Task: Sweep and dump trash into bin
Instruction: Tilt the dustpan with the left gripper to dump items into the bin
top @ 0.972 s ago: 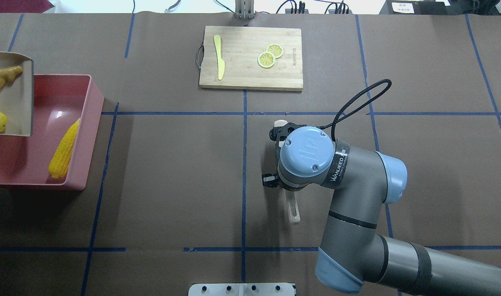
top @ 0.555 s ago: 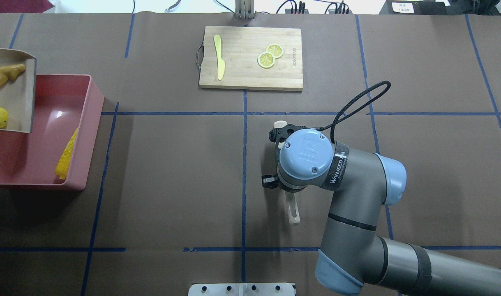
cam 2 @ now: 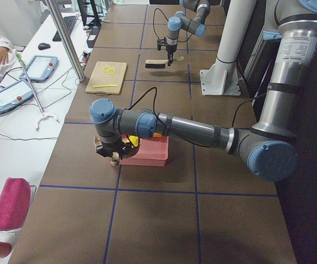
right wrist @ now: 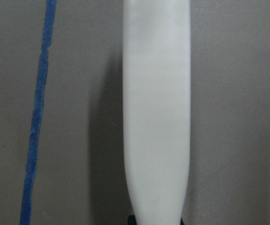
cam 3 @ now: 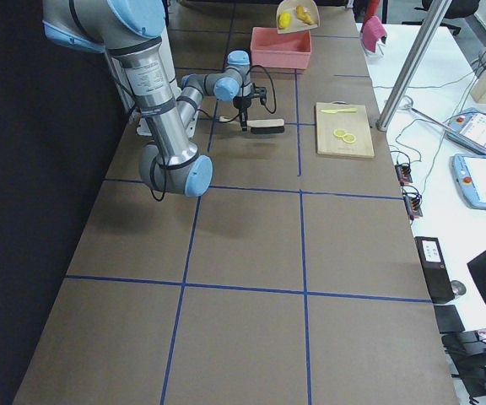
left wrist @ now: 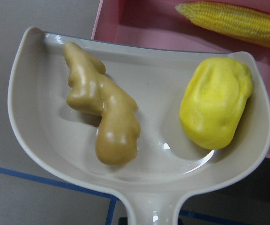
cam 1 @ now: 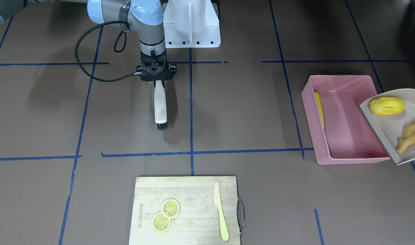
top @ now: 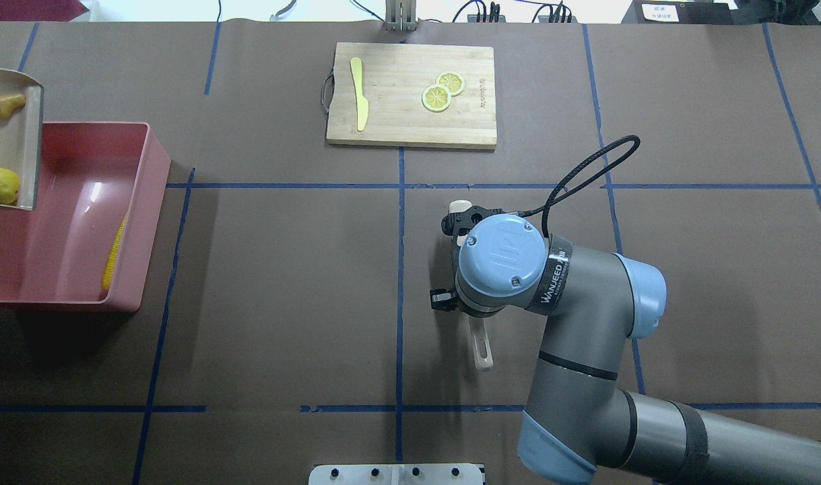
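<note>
My left gripper (cam 2: pixel 110 155) holds the beige dustpan (top: pixel 19 145) by its handle, tilted over the far left of the pink bin (top: pixel 155 202). The tan ginger root (left wrist: pixel 102 117) and the rounded yellow lump (left wrist: pixel 217 108) lie in the pan. The corn cob (top: pixel 114 252) lies in the bin against its right wall. My right gripper (cam 1: pixel 155 81) is shut on a white-handled brush (cam 1: pixel 160 105), bristles pointing away from the robot, low over the table's middle.
A wooden cutting board (top: pixel 410 128) at the table's far side carries a yellow-green knife (top: pixel 359 101) and two lemon slices (top: pixel 440 94). The robot's white base plate (cam 1: pixel 192 23) stands at the near edge.
The dustpan has risen a little over the bin. The corn has rolled against the bin's right wall. The right arm has barely moved.
</note>
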Controlling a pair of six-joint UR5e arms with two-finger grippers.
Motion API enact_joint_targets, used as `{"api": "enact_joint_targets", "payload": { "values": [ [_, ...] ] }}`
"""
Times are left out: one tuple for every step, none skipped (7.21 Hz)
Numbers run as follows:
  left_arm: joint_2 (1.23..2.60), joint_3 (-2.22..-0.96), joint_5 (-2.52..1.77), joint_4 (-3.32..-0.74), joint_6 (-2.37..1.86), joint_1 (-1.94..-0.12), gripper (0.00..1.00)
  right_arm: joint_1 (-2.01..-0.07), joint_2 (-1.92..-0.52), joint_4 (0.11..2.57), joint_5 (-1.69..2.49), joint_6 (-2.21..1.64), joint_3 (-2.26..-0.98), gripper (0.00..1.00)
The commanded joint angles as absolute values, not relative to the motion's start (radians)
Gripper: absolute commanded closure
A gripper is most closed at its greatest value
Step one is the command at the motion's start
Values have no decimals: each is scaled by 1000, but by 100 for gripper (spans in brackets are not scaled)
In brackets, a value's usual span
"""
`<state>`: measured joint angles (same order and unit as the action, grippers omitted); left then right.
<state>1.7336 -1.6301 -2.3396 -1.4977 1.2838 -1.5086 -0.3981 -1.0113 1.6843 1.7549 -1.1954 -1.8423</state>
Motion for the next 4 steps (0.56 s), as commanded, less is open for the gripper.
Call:
{"api": "enact_joint_targets", "payload": {
  "values": [
    [1730,-1667,-2255,-1491,1376,-1500,100,-396,-1011,1684,1755,-1195,-1842,100],
    [1730,-1674,-2253,-1491,1377,-1500,100,-396,-1012,1684,1755,-1196,-1842,100],
    [1733,-1674,-2252,-1488,1378,-1502,100,-396,-1012,1684,1755,-1197,-1842,100],
    [1733,-1674,-2252,-1488,1378,-1503,100,-394,-1012,1683,1755,-1197,-1842,100]
  ]
}}
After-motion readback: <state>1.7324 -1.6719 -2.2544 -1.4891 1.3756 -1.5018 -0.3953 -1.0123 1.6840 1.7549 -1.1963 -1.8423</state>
